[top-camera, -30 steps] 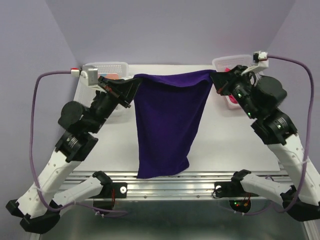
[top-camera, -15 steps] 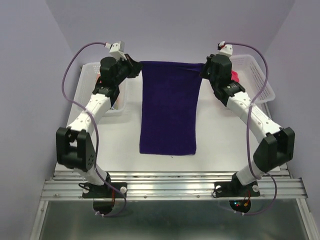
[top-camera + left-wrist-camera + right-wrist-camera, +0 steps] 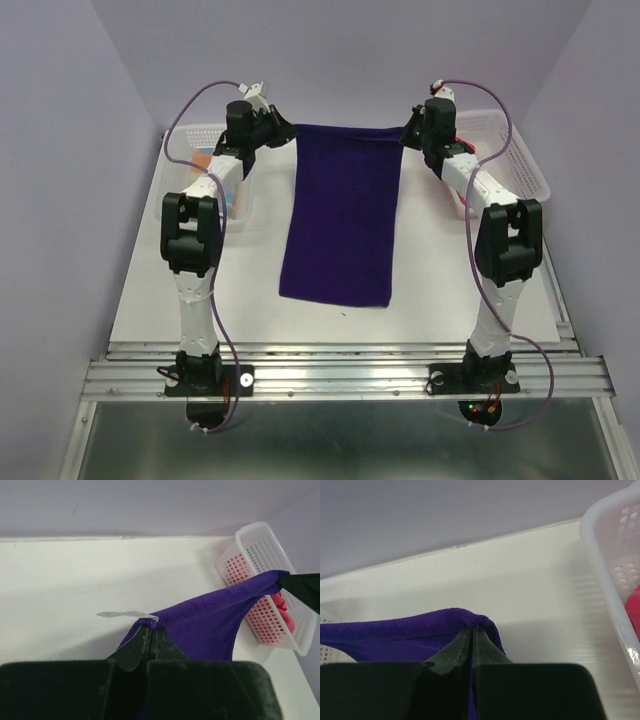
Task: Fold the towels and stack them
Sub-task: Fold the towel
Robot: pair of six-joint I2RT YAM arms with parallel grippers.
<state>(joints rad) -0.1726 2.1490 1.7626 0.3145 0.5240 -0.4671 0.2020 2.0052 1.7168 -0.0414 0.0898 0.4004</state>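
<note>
The purple towel (image 3: 340,220) lay down the middle of the table (image 3: 170,300), its far edge at 12 o'clock held taut. The left gripper (image 3: 288,132) and right gripper (image 3: 406,136) each pinched one far corner. A clean fold would likely need both corners carried together toward 6 o'clock, level, to meet the near edge squarely.

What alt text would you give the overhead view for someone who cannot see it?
A deep purple towel is held by its far corners, the robot's left gripper and right gripper each shut on one, while its near end lies on the white table. White baskets flank it: left basket, right basket.
</note>
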